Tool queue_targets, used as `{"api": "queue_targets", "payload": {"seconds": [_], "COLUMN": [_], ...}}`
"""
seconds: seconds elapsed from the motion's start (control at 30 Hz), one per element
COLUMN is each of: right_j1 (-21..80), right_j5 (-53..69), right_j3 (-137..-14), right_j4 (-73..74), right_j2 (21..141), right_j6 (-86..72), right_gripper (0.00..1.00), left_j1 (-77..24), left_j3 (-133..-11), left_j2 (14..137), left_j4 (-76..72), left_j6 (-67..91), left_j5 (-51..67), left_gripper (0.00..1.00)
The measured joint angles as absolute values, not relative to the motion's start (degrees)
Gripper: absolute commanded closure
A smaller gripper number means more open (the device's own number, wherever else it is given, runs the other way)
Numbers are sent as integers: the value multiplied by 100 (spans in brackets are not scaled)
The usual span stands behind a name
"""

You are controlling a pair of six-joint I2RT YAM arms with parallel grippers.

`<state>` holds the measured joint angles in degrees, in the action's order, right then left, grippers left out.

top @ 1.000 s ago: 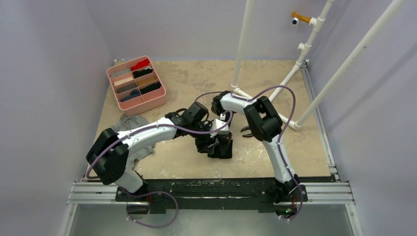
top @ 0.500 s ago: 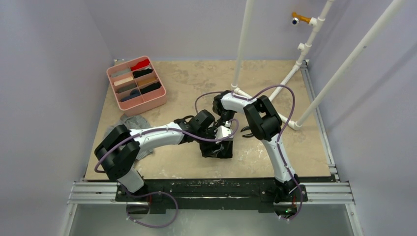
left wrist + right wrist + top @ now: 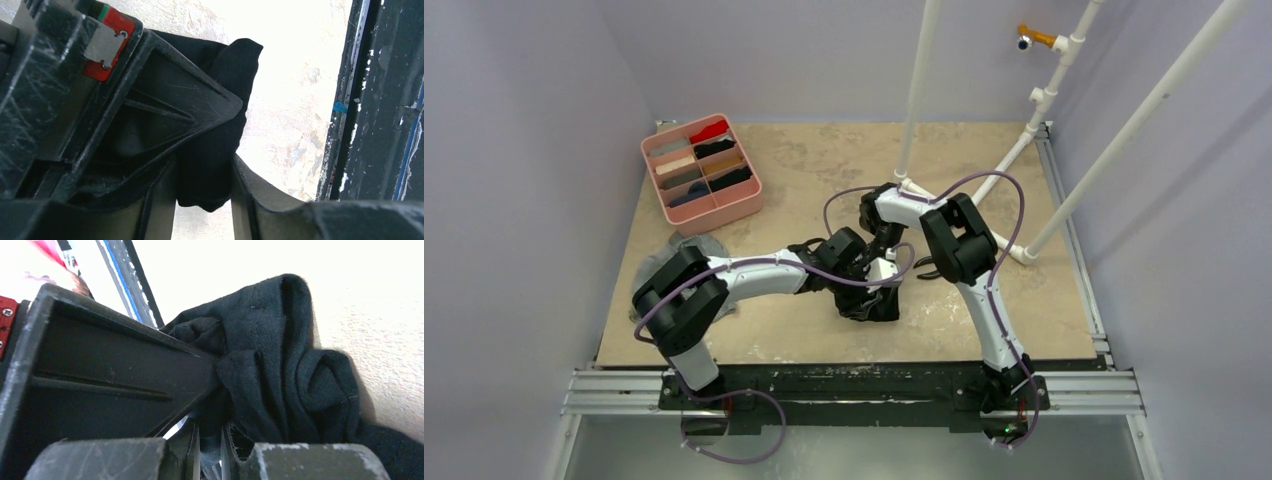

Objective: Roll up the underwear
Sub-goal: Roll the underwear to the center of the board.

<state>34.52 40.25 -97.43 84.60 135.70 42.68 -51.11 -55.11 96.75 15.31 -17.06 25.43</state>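
The black underwear lies bunched on the table near the middle front. Both grippers meet over it. My left gripper is closing on a fold of it; in the left wrist view the black cloth fills the gap between the fingers. My right gripper is shut on another fold; its wrist view shows the bunched cloth pinched in narrow jaws. The grey underwear lies at the left, mostly hidden under my left arm.
A pink compartment tray with rolled garments stands at the back left. White pipes rise behind and right of the grippers. A small dark curved tool lies just left of the right arm's elbow. A dark metal rail runs along the table's front edge.
My left arm has lowered its gripper further onto the black underwear beside the right gripper. The right arm has barely moved.
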Motion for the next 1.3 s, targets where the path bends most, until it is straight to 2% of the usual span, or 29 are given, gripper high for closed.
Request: {"api": "queue_targets", "payload": {"seconds": [0.07, 0.2, 0.27, 0.4, 0.57, 1.3], "right_j1": [3454, 3446, 3422, 3284, 2971, 2298], "right_j5": [4012, 3968, 3962, 4018, 4086, 4145], "right_j3": [-9745, -9743, -9727, -9601, -9454, -9076], "right_j4": [8466, 8493, 8497, 8464, 8250, 7393], "right_j2": [13570, 13570, 13568, 13500, 13299, 12711], "right_j6": [4268, 4268, 4265, 4261, 4318, 4401], "right_gripper": [100, 92, 87, 66, 52, 52], "left_j1": [-5109, -5103, -5103, -5103, -5105, -5103], "left_j3": [-5520, -5581, -5603, -5603, -5603, -5706], "left_j2": [9745, 9821, 9841, 9859, 9911, 10101], "left_j4": [1461, 1446, 1448, 1365, 1190, 786], "left_j6": [-1671, -1603, -1584, -1557, -1553, -1555], "left_j5": [2550, 2620, 2648, 2674, 2689, 2554], "left_gripper": [80, 100, 100, 100, 100, 100]}}
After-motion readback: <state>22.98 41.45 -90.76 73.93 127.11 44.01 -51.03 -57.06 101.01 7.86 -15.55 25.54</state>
